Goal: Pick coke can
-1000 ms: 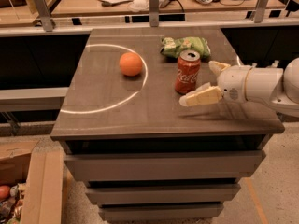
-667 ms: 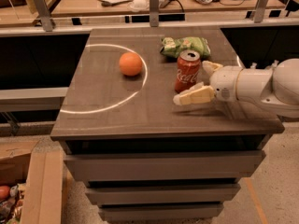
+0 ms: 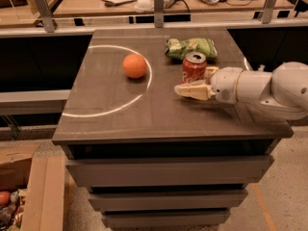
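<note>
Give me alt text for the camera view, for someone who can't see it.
A robot arm's gripper reaches in from the right with open fingers to a red coke can standing upright on a dark table, one finger in front of the can. A green snack bag lies behind the can, and an orange ball sits to its left.

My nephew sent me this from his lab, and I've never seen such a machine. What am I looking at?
The white thing on the right is a robot arm ending in a two-finger gripper. One camera looks down at a dark table from the front; its mounting is not known. On the table are a red coke can, an orange ball and, behind the can, a green snack bag. The gripper is at the can, fingers open, one finger lying in front of it. Nothing is held yet: the can stands on the table.
</note>
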You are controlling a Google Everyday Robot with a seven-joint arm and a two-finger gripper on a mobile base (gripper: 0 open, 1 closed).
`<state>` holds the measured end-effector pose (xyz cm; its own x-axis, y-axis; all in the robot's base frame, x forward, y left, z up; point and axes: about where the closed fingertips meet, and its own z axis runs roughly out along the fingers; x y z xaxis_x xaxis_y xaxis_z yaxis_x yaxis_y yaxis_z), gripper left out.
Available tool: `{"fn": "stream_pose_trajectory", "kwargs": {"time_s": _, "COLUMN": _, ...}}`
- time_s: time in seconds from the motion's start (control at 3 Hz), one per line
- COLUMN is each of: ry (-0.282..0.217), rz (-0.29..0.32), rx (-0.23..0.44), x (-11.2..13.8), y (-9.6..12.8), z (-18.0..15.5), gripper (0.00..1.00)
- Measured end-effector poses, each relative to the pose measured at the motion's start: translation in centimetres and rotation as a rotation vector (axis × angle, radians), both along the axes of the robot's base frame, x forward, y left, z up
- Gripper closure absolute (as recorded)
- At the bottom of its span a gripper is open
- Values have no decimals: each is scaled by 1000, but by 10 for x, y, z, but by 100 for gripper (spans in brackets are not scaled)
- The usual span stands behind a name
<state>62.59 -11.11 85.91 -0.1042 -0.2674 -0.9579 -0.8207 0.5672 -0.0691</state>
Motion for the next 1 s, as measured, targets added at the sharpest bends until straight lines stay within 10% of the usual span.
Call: {"fn": "stream_pose_trajectory", "kwargs": {"time_s": 1.0, "ry": -49, "rz": 198, "rx": 87, "x": -19, "y": 38, "z": 49, "gripper": 100}}
